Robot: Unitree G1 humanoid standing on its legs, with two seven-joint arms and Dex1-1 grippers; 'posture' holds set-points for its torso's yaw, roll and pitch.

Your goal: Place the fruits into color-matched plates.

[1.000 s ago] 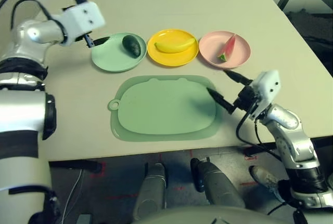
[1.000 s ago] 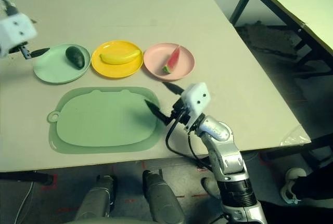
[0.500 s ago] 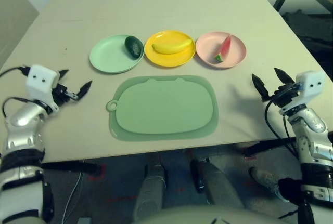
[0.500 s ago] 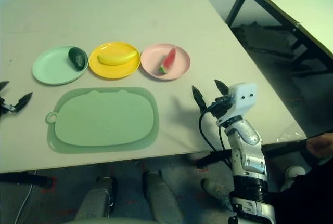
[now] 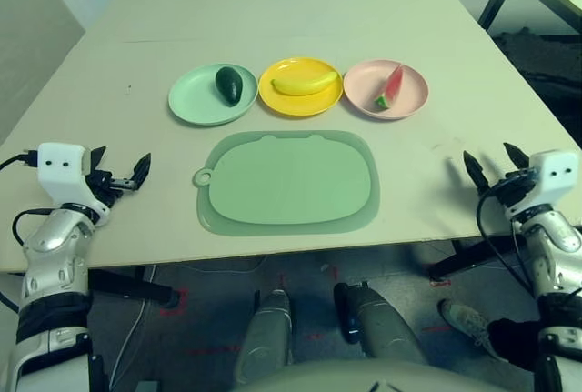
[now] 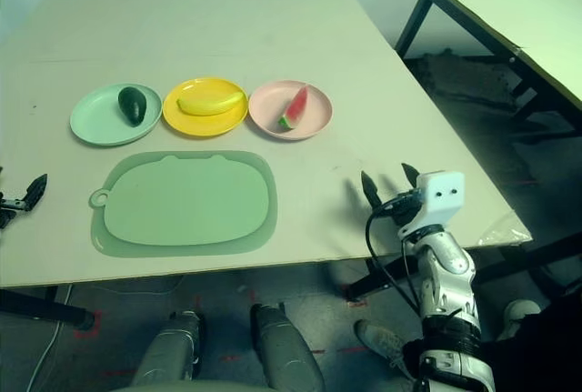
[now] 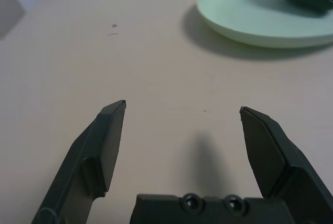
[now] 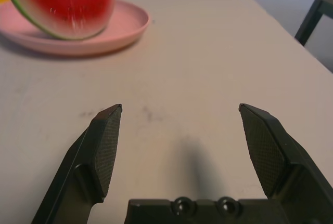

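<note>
Both claws wide open, empty: left claw & right claw low at tabletop edges. Avocado on green plate, banana on yellow, watermelon on pink. Sorting looks done; best step: keep arms clear, don't nudge plates.

Matt table; glossy plastic pink plate.

Large beige table. Green rounded-rectangle cutting mat lies flat near its front edge, small ring tab at one side. Second table with dark metal legs stands apart at the right.
</note>
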